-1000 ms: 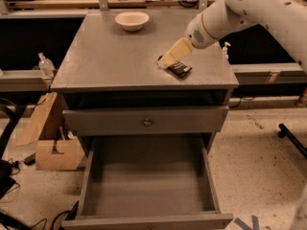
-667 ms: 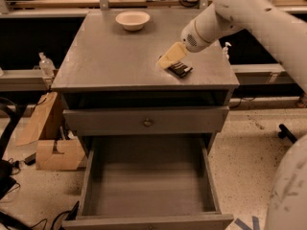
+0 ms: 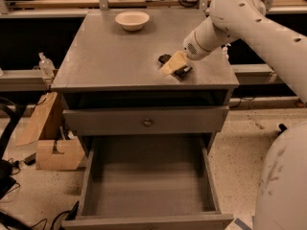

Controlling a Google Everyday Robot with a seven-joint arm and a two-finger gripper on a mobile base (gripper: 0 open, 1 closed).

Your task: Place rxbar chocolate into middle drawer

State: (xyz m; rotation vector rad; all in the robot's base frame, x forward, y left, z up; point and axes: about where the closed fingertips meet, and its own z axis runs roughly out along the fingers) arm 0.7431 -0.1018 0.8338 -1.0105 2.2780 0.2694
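Note:
The rxbar chocolate (image 3: 184,71), a dark flat bar, lies on the grey cabinet top (image 3: 110,56) near its right front part. My gripper (image 3: 171,66) is right down on the bar and covers its middle, so only the bar's two dark ends show. The middle drawer (image 3: 148,186) is pulled fully open below, with a plain grey inside and nothing in it. The shallower drawer with the round knob (image 3: 147,122) above it is shut.
A cream-white bowl (image 3: 132,19) stands at the back of the cabinet top. My white arm (image 3: 249,23) reaches in from the right, and part of it fills the lower right corner. Cardboard (image 3: 53,152) and cables lie on the floor at the left.
My gripper has come down a little and slightly left onto the bar. More of my arm now fills the right side of the view.

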